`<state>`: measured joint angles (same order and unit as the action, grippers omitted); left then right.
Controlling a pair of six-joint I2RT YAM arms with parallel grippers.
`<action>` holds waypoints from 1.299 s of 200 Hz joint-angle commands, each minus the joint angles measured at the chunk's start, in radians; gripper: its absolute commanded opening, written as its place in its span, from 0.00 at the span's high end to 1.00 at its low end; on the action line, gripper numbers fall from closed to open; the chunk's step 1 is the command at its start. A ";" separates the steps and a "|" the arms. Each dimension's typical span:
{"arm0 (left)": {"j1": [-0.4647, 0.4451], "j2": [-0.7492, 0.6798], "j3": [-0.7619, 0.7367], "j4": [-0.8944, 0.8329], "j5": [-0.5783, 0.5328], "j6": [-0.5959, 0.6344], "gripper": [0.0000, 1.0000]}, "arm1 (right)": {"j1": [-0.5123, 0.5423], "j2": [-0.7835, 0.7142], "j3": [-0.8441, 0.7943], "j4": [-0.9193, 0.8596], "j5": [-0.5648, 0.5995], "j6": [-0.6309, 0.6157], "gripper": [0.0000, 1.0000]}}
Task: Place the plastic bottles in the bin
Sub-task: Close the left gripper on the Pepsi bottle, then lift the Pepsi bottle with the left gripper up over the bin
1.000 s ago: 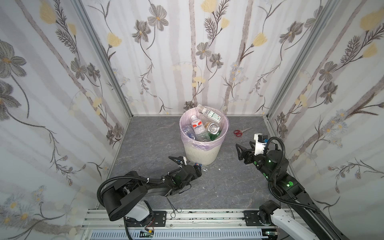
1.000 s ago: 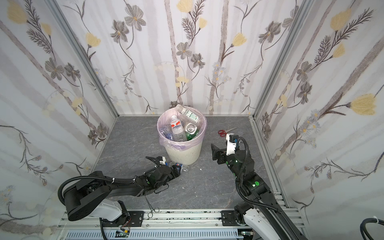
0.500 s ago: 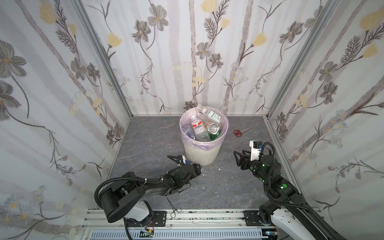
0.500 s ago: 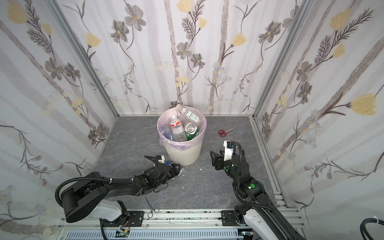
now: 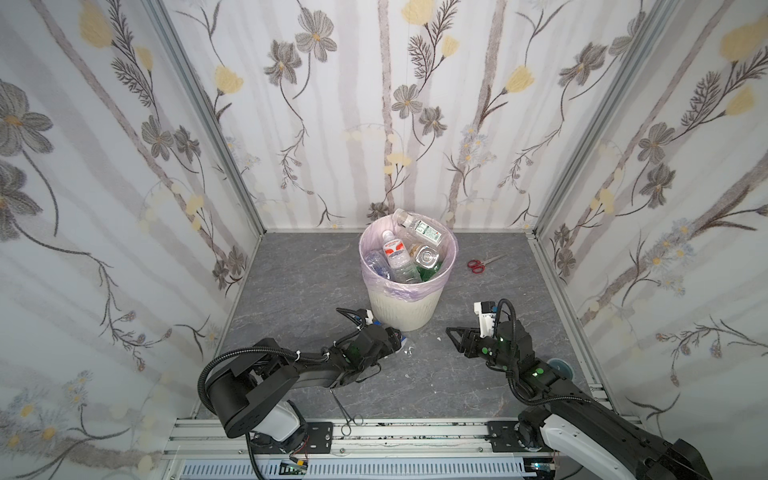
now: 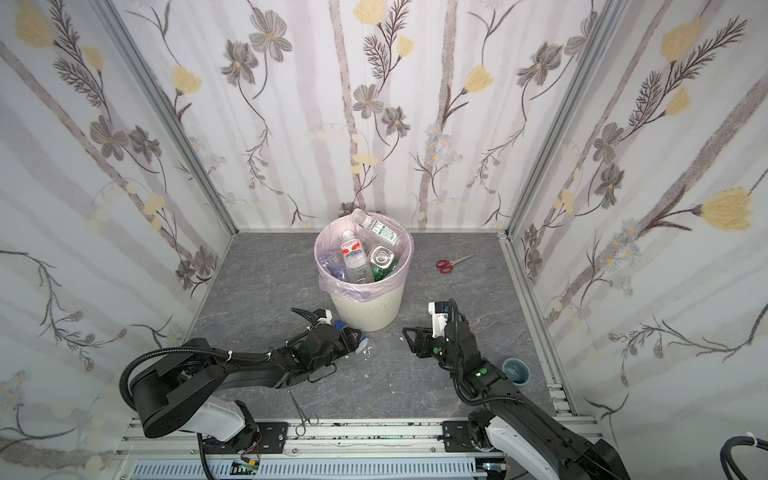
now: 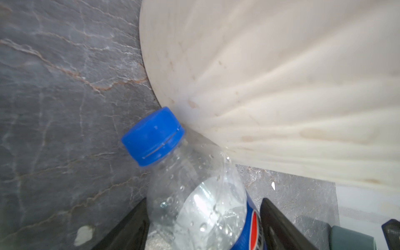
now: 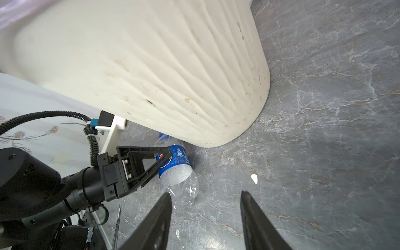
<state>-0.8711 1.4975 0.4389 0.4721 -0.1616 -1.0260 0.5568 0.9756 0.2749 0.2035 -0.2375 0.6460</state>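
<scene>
Clear plastic, blue-capped: one bottle (image 7: pixel 194 205) is lying on the bench (image 8: pixel 324 129) with its cap touching the bin (image 7: pixel 259 75), lower centre in both top views. We are straddling it low with the left end effector (image 7: pixel 203 200) to lift it in, though we cannot tell if it is clamped. The right end effector (image 8: pixel 204 194) is hovering nearby, jaws apart and empty.

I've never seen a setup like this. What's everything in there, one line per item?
bin: one, cream-white, ribbed, on the floor near the back wall.
bag: one, pale pink, lining the bin.
bottles in bin: about six visible, mostly clear, one green.
floor bottle: one, clear, blue cap and label, lying against the bin's foot.
scissors: one, red handles, floor right of bin.
forceps: one, metal, floor by front rail.
cup: one, blue-grey, floor beside right arm.
left gripper: black, clamped on the floor bottle.
right gripper: black, open, empty.
</scene>
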 commanded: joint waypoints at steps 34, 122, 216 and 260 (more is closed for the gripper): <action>0.006 0.018 -0.026 -0.024 0.048 0.058 0.26 | 0.023 0.038 0.003 0.094 -0.002 0.023 0.47; 0.018 -0.163 -0.017 -0.345 0.033 0.225 0.33 | 0.025 0.032 0.012 0.076 0.020 0.017 0.47; 0.042 -0.291 0.011 -0.461 -0.011 0.276 0.47 | 0.023 -0.051 0.053 -0.059 0.130 -0.050 0.38; 0.138 -0.512 0.076 -0.633 -0.049 0.346 0.50 | 0.019 -0.103 0.065 -0.097 0.161 -0.082 0.37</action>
<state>-0.7769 1.0714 0.4782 -0.0448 -0.1604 -0.7322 0.5770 0.8902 0.3229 0.1238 -0.1173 0.5930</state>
